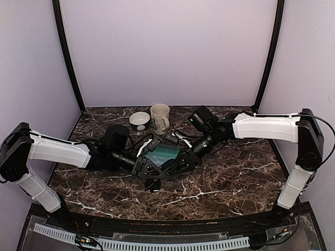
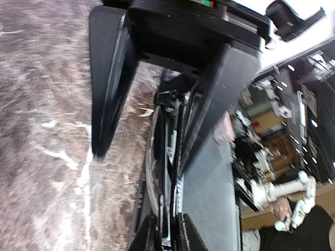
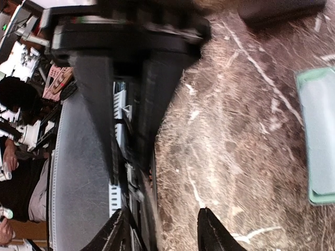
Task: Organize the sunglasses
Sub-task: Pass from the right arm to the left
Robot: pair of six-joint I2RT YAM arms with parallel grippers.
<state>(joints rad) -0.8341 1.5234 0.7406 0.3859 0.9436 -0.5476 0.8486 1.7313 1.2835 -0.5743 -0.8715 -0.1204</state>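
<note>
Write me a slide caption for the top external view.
Top view: left gripper and right gripper meet at the teal case; mug and bowl stand behind.

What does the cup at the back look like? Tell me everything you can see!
The cup is a cream mug that looks like pottery. It has a darker picture on its side, too small to make out. It stands upright, mouth up, with its handle toward the right. It sits on the dark marble table near the back wall, right beside a small white bowl on its left. I cannot tell whether the two touch.
</note>
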